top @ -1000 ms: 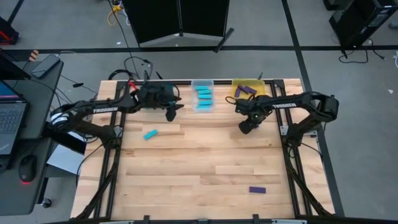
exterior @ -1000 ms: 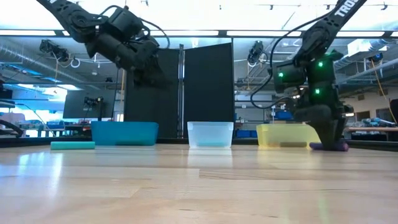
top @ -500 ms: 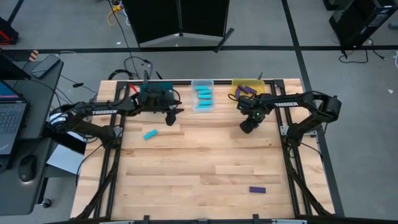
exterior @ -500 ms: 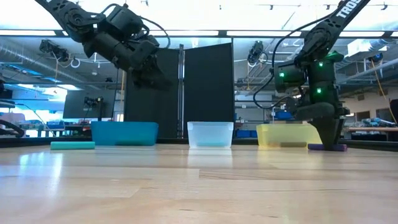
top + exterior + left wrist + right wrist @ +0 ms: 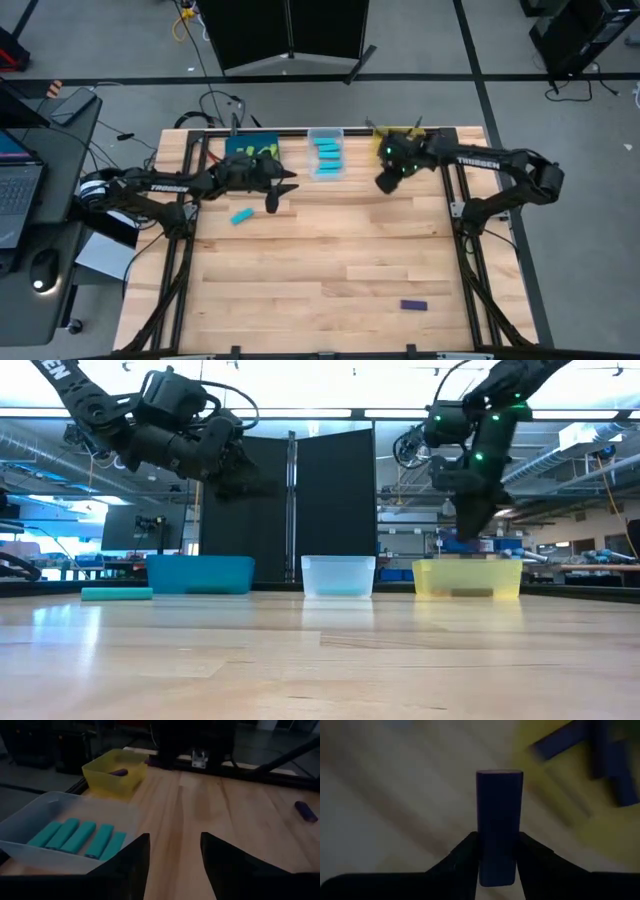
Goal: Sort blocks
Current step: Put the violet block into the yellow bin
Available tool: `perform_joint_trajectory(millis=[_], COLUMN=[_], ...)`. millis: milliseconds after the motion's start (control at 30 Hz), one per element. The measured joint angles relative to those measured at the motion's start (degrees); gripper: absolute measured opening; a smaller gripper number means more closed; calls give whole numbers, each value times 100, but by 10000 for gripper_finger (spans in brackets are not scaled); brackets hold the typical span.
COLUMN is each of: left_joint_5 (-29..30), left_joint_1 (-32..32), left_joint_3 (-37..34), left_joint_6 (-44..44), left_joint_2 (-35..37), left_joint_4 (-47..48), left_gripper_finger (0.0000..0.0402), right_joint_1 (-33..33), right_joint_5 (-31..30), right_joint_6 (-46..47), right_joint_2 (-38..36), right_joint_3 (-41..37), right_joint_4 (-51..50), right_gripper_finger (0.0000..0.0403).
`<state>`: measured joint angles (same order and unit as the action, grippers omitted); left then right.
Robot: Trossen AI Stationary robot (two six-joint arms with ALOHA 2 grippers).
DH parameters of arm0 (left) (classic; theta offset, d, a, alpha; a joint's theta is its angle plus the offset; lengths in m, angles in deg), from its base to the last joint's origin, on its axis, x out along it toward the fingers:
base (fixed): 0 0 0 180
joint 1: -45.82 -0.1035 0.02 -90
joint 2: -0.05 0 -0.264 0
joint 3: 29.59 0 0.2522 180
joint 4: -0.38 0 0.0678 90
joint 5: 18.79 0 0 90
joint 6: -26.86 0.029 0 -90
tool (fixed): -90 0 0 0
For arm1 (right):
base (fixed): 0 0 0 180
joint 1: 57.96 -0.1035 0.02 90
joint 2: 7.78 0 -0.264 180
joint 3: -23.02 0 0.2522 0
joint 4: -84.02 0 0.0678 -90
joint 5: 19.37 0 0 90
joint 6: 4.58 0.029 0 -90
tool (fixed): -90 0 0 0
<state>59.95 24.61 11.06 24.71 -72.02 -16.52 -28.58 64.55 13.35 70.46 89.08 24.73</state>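
Observation:
My right gripper (image 5: 386, 181) is shut on a purple block (image 5: 499, 820) and hangs high in the low view (image 5: 468, 525), at the yellow bin's (image 5: 468, 578) near-left side. That bin holds purple blocks (image 5: 615, 775). My left gripper (image 5: 274, 196) is open and empty, in the air near the blue bin (image 5: 250, 150), which holds lime green blocks. The clear bin (image 5: 326, 156) holds several cyan blocks (image 5: 75, 837). One cyan block (image 5: 241, 215) lies flat on the table at the left. One purple block (image 5: 413, 305) lies flat near the near edge. My right gripper pinches the purple block between its two fingers (image 5: 465, 855) at the block's near end (image 5: 496, 865). The block runs along the fingers and its free end (image 5: 499, 780) sticks out past the fingertips. It is lifted clear of the table.
The three bins stand in a row along the table's far edge. The yellow bin (image 5: 112, 772) shows one purple block (image 5: 118, 771) in the left wrist view. The wooden table (image 5: 320, 250) stretches between the arms. A desk with a laptop stands off the left side.
My right gripper, shut on the purple block, has risen from the table and moved toward the far edge and the yellow bin; the block went from resting on the table to lifted clear. My left gripper has drifted a little toward the near edge.

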Motion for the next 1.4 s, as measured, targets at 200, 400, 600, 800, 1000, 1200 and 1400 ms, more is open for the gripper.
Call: perform_joint_trajectory(millis=[200,400,600,800,1000,1200,1400], left_joint_5=[-20,-20,-20,-20,-87,-350,-448], left_joint_1=[-1,-2,-2,-2,-2,-4,-2], left_joint_3=[-96,-96,-96,-96,-94,-94,-83], left_joint_6=[-121,-133,-133,-129,-124,-118,-113], left_joint_2=[0,0,0,0,0,0,-2], left_joint_4=[-245,-267,-249,-268,-259,-247,-241], left_gripper_finger=[182,182,182,182,182,182,181], right_joint_1=[814,1632,2122,2370,2470,2475,2475], right_joint_5=[-87,-27,-3,3,-3,-5,-32], right_joint_6=[-154,-686,-1054,-1066,-1108,-1200,-1273], right_joint_2=[441,1328,2064,2482,2577,2539,2538], right_joint_3=[900,1581,1639,1640,1624,1620,1620], right_joint_4=[-28,-256,-454,-372,-280,-309,-308], right_gripper_finger=[114,114,114,114,114,145,201])
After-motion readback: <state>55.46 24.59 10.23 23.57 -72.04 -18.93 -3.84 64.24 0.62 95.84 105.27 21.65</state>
